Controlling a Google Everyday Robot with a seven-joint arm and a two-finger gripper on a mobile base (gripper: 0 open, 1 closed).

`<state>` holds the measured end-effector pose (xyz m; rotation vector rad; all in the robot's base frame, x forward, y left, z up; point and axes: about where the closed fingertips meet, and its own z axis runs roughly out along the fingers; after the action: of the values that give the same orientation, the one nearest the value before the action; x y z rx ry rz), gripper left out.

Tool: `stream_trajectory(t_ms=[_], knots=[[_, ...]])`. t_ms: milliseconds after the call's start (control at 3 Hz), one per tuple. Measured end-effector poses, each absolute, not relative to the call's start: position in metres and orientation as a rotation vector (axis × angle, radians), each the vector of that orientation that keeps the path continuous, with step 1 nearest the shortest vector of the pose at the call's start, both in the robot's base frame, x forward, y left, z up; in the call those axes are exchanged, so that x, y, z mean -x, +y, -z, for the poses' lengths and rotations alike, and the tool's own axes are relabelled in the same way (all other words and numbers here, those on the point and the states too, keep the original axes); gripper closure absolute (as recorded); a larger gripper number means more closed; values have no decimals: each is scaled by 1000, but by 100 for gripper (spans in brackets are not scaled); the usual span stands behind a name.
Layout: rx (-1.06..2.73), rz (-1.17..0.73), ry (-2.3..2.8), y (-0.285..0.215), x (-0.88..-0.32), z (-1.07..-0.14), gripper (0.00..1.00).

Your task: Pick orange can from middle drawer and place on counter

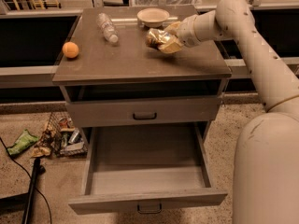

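Observation:
My gripper (163, 39) is over the right part of the counter (135, 59), opening to let go of the orange can (155, 38), a dented shiny gold-orange can. The can is at or just above the counter top, in front of a bowl. The middle drawer (145, 167) stands pulled open below, its flat floor bare. My arm reaches in from the right.
On the counter lie a round orange fruit (70, 49) at the left, a clear plastic bottle (107, 27) at the back and a tan bowl (153, 17). A shut drawer front (144, 112) sits above the open one. Litter (56, 139) lies on the floor at the left.

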<state>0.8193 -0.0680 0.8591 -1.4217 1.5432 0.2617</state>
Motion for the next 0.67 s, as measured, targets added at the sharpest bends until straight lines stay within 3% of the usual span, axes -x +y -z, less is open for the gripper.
stream_trajectory(t_ms=[333, 667], knots=[[1418, -267, 1546, -69, -820, -858, 0], [1401, -249, 1543, -77, -817, -864, 0]])
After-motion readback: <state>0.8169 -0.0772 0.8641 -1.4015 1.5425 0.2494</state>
